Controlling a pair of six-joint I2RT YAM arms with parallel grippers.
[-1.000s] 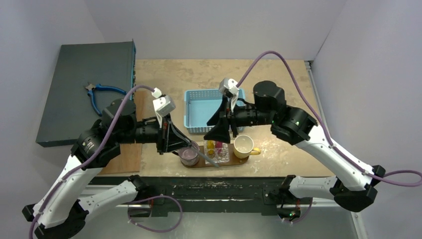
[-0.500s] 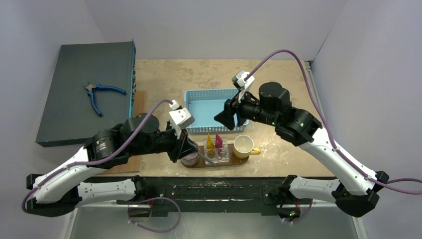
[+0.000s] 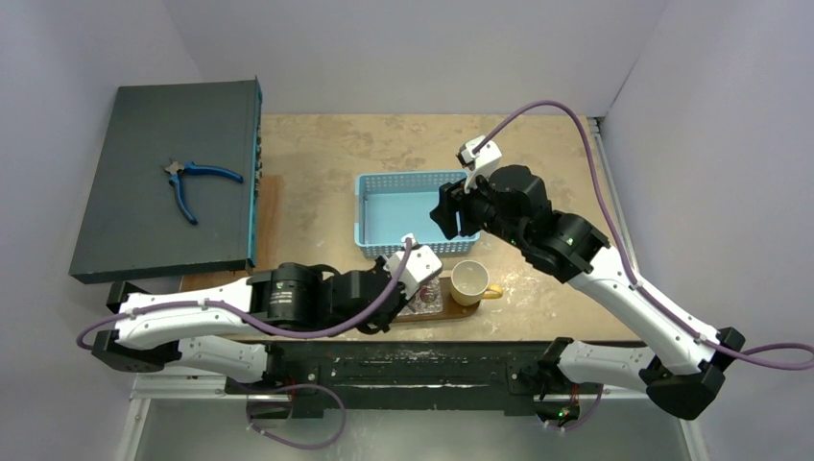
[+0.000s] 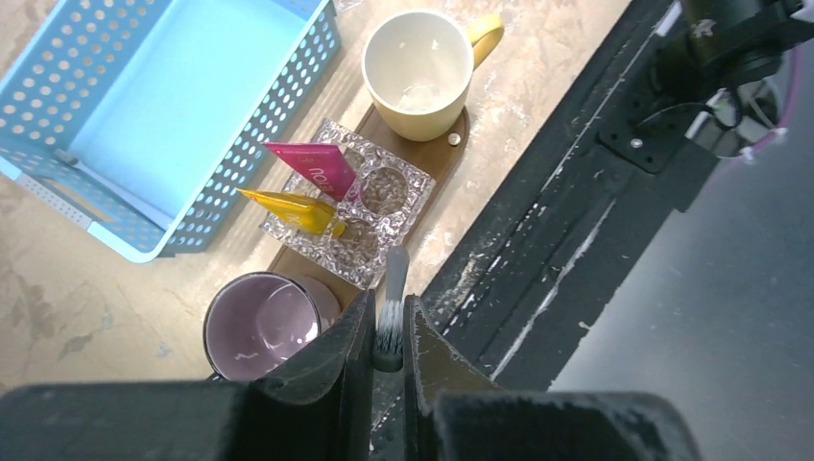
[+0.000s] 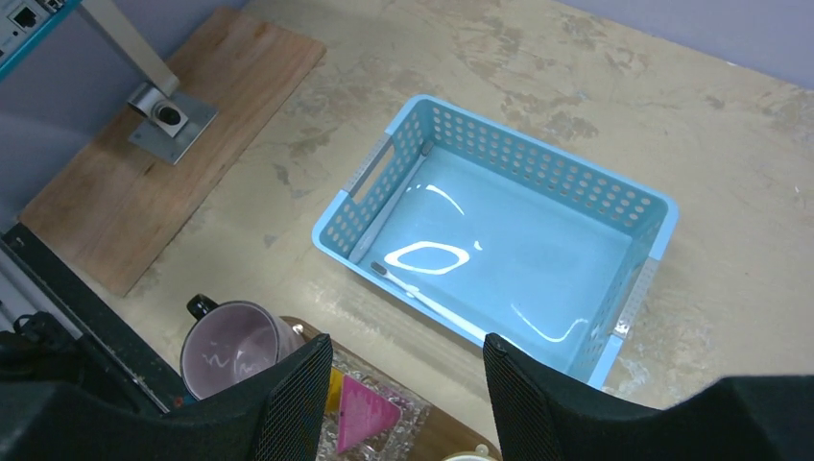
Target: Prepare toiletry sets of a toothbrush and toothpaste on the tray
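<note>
Left claw (image 4: 387,327) is pinching the toothbrush (image 4: 395,279) between fingers set narrow. A short length is sticking out past the tips toward the glass holder (image 4: 384,192). The brush tip is overlapping the holder's near rim in the wrist view; cannot tell whether it is touching. The toothbrush is hanging over the near edge of the tray (image 4: 440,158), off the surface.

The holder is sitting on the tray's middle. The pink tube (image 4: 312,165) and the yellow tube (image 4: 293,209) are standing tilted in its wells on the basket side; the other two wells are showing only glass. The yellow mug (image 4: 422,72) is standing on one end of the tray and the purple mug (image 4: 261,327) at the other end, both upright.

The blue basket (image 5: 499,240) is lying just beyond the tray on the bench (image 3: 538,173).

Right claw (image 5: 408,403) is hanging wide apart, holding nothing, above the basket's near right corner, well apart from the tubes.

The left arm is lying low along the bench's near edge in the top view, with its wrist over the tray.

The wooden board (image 5: 163,144) is lying at the left. The pliers (image 3: 192,182) are resting on the dark panel (image 3: 144,125) beyond it.
</note>
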